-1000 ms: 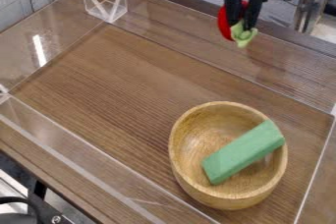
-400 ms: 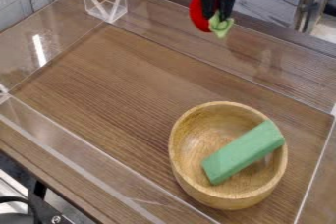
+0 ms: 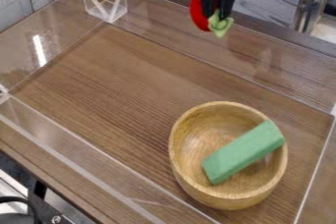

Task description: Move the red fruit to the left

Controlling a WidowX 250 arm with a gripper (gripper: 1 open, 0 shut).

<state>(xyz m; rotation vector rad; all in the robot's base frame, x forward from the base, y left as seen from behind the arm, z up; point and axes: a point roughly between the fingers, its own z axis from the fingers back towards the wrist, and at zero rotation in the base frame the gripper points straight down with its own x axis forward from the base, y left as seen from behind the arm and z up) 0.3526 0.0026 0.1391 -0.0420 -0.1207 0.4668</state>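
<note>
The red fruit [image 3: 201, 11], a small glossy strawberry with a green leafy cap, hangs in the air near the top of the view, above the far edge of the wooden table [image 3: 118, 90]. My gripper [image 3: 217, 7] points straight down and is shut on the fruit; its dark fingers pinch it from the sides. The fruit is well clear of the tabletop. The arm above the gripper is cut off by the frame's top edge.
A wooden bowl [image 3: 197, 130] sits at the front right with a green rectangular block [image 3: 245, 151] lying inside it. Clear acrylic walls [image 3: 39, 41] ring the table, and a clear bracket [image 3: 102, 5] stands at the back left.
The gripper, still holding the fruit, shifted left and slightly up between the oldest frame and the middle one. Since then it has stayed still.
</note>
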